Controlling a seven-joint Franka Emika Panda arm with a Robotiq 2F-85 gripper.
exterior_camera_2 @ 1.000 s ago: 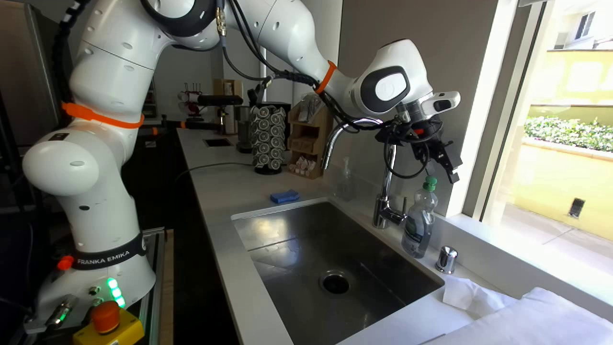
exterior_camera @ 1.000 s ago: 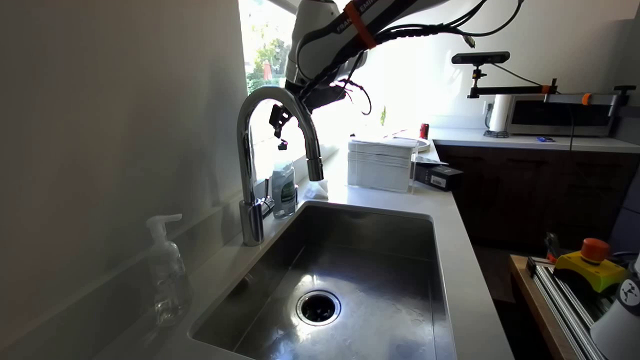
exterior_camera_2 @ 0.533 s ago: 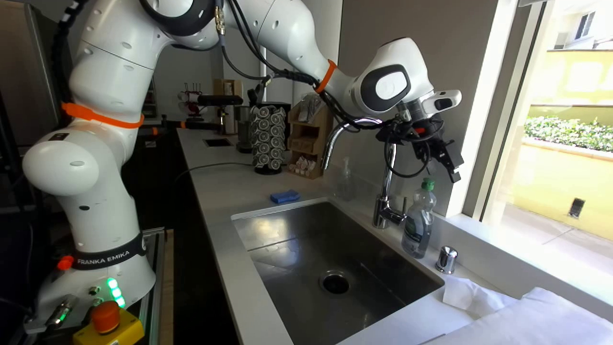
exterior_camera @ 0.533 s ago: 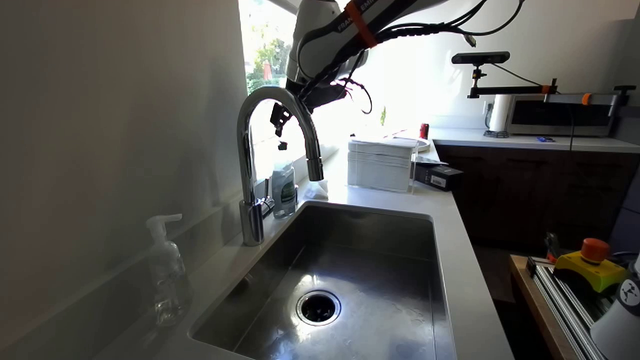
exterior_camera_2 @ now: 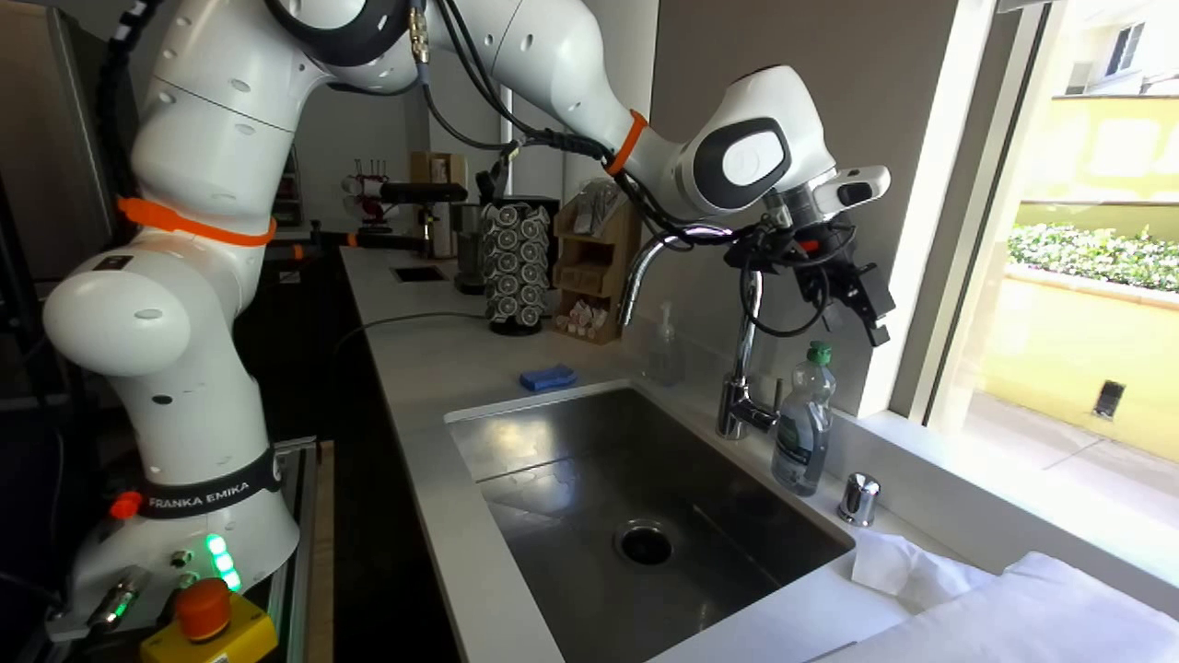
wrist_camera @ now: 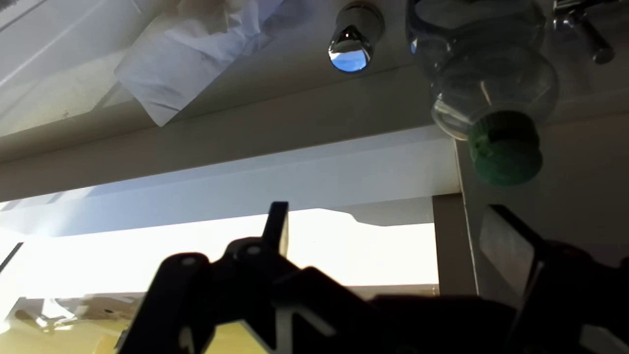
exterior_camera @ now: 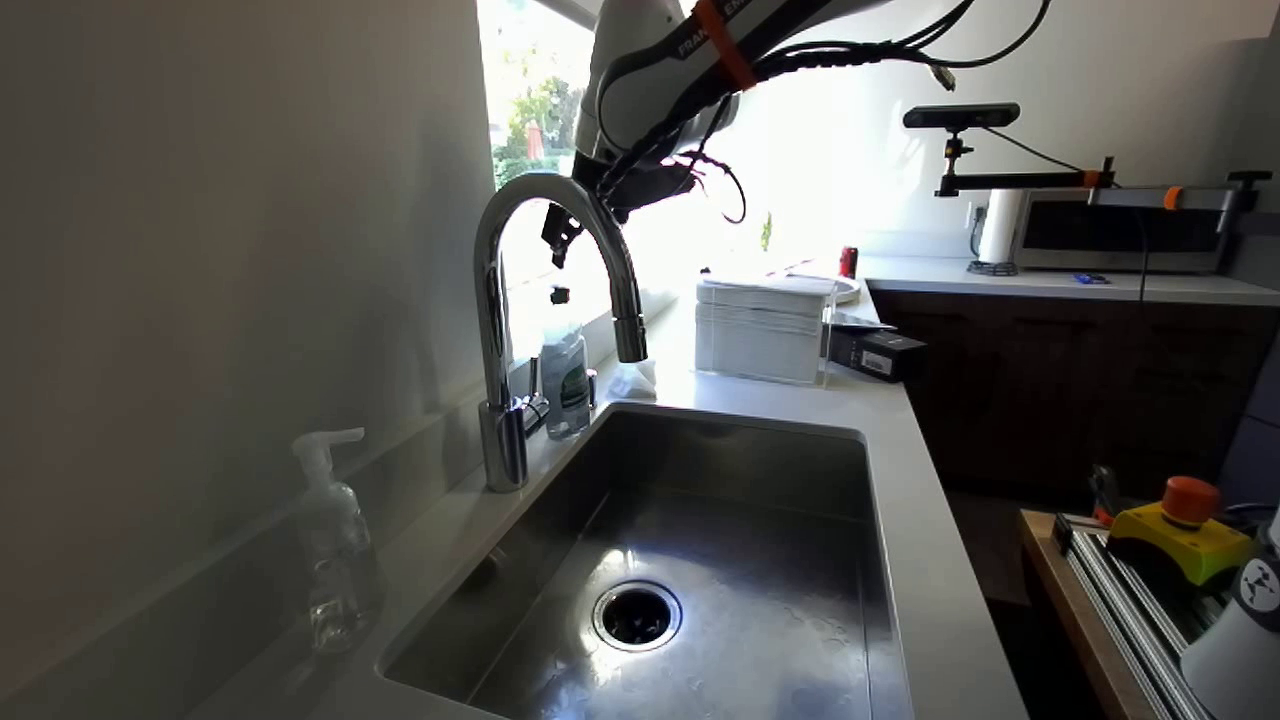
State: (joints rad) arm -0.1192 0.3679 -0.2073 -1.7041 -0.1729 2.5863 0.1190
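Wrist view: the pincer (wrist_camera: 388, 221), parted and gripping nothing, has risen slightly, clear of the green-capped dish-soap bottle (wrist_camera: 494, 81), whose top shifted toward the faucet (exterior_camera_2: 734, 410); it stands free on the bench (exterior_camera_2: 442, 359).

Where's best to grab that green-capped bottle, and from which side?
Probably the upper part, just below the green cap, coming from above: the bottle stands upright and narrows toward its top, while the faucet handle stands close beside it.
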